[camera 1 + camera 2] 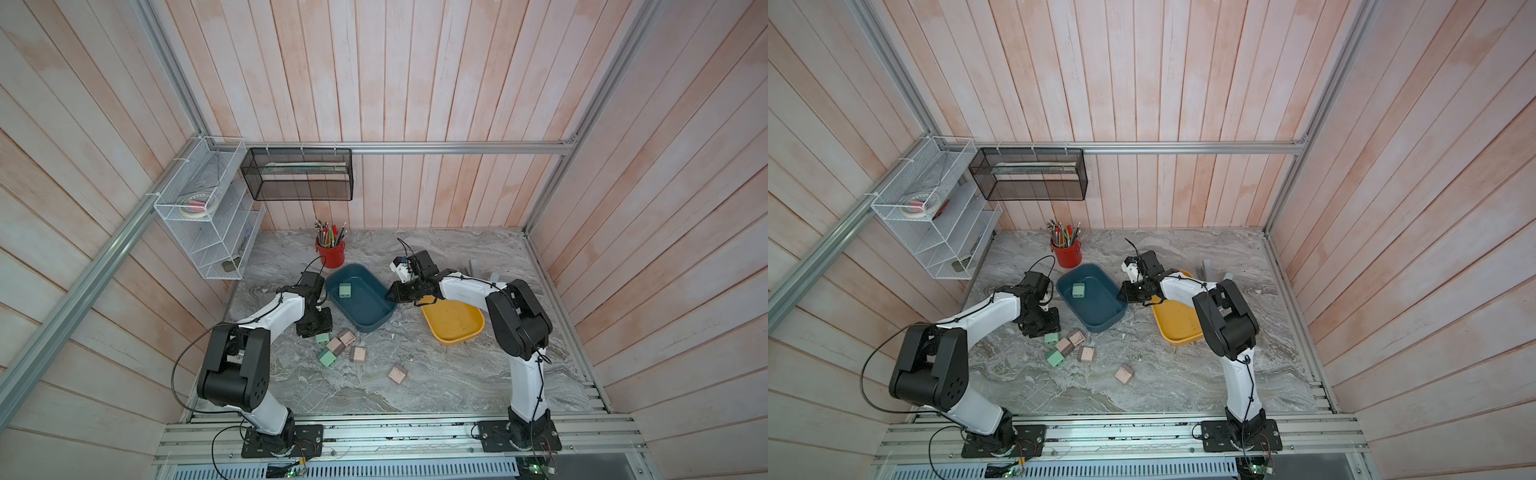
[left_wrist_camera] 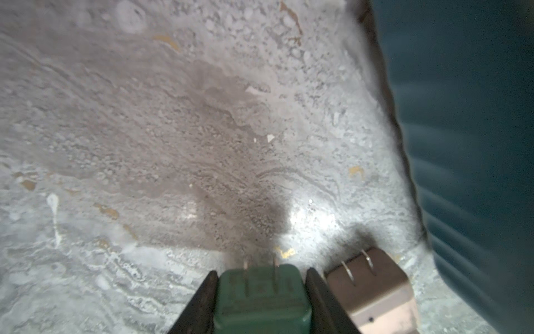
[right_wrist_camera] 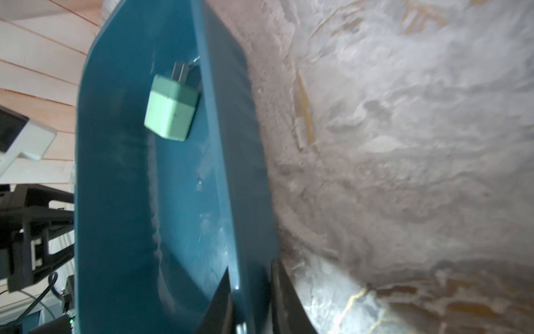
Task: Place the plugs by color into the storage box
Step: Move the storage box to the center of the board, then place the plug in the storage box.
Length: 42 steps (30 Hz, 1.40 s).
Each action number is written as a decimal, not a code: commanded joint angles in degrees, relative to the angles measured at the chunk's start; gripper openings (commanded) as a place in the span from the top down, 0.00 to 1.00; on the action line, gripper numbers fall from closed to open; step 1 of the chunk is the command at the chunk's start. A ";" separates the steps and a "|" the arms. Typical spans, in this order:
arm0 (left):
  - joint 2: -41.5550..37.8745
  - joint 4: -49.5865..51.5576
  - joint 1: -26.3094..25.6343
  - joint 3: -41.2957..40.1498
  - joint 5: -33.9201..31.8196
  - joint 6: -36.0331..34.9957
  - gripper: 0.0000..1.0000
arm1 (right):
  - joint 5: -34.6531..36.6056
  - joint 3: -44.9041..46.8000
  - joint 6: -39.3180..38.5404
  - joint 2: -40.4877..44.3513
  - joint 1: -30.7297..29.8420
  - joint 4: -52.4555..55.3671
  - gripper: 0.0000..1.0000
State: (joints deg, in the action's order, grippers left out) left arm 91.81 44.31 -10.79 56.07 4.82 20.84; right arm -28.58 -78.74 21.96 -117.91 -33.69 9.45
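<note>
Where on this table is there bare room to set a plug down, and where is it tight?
Bare: the marble front strip between the lone pink plug and the front rail; the yellow tray; most of the blue bin. Crowded: the plug cluster beside the left tool.

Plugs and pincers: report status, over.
Left pincer shut on a mint green plug. Right pincer shut on the blue storage box, at its wall. Another green plug lies inside it. Pink plug close beside the held one.
</note>
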 commanded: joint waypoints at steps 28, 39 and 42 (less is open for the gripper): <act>9.68 6.78 -2.37 28.53 0.98 6.04 0.52 | 0.94 6.96 1.20 11.03 -0.91 3.51 0.45; 22.49 2.84 -8.89 38.17 2.94 8.17 0.52 | 1.97 12.45 3.62 14.70 3.72 1.55 0.44; 25.20 0.53 -9.65 39.11 3.52 8.38 0.52 | 2.38 12.98 3.64 15.06 3.81 1.63 0.43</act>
State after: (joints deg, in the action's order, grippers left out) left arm 115.07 47.77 -20.14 93.60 7.25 28.36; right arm -27.29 -66.28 25.10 -104.33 -29.80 10.98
